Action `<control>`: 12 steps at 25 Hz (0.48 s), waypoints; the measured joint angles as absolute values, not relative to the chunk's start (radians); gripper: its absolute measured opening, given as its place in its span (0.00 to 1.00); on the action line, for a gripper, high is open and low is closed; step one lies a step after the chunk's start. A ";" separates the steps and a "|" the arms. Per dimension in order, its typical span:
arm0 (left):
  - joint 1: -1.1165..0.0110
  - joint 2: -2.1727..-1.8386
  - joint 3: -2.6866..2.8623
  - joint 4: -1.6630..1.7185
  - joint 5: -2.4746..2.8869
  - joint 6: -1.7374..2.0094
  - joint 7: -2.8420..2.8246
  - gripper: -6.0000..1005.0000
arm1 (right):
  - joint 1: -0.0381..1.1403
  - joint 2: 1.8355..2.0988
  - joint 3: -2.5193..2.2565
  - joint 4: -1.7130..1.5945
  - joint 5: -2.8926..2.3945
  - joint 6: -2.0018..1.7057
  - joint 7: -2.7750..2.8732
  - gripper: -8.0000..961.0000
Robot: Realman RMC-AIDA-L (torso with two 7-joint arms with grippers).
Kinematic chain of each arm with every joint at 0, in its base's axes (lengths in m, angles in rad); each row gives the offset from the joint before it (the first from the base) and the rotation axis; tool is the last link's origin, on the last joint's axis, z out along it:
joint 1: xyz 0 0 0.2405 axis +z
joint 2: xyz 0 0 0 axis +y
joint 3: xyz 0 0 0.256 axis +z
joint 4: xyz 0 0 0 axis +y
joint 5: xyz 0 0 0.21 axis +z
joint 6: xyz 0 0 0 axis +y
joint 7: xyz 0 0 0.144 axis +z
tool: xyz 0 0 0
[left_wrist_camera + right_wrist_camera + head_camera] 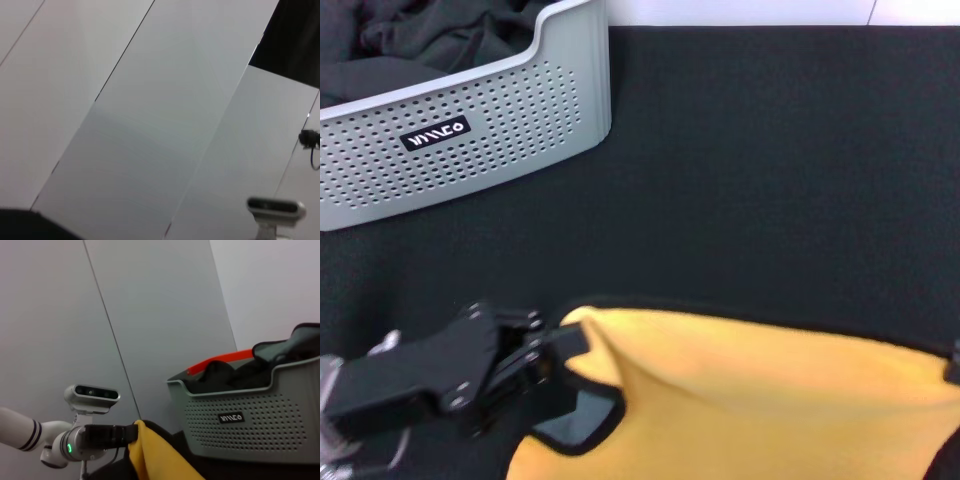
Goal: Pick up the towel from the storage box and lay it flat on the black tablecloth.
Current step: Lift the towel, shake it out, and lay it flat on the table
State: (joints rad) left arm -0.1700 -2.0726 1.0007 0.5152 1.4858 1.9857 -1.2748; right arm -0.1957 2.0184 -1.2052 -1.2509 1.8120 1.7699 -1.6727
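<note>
Pinching the towel (750, 390) corner, left fingers (565, 345) hang near the storage box (460, 130); right fingers unseen.

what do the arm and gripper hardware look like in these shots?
Left gripper: matte black, angular metal body with silver bolts. From the right wrist view, its arm is glossy white with dark bands, a green light, and a grey camera module on top. Right gripper barely shows.

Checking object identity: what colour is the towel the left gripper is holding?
Yellow-orange with a dark edge trim; the towel, pinched by the left gripper, shows best in the head view.
</note>
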 joint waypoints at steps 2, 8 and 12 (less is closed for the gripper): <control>-0.219 -2.075 0.990 0.476 1.519 1.948 -1.252 0.01 | -0.122 2.017 -1.170 -1.128 1.796 1.767 -1.718 0.06; -0.306 -2.093 0.997 0.446 1.554 1.822 -1.225 0.01 | 0.027 2.019 -1.123 -0.965 1.744 1.739 -1.795 0.06; -0.350 -2.095 1.002 0.403 1.563 1.740 -1.203 0.01 | 0.082 2.019 -1.129 -0.902 1.732 1.676 -1.816 0.06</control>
State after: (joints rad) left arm -0.3504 -2.0953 1.0024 0.4028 1.5628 1.7403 -1.2035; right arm 0.0817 2.0186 -1.1293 -0.9016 1.7322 1.6762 -1.8163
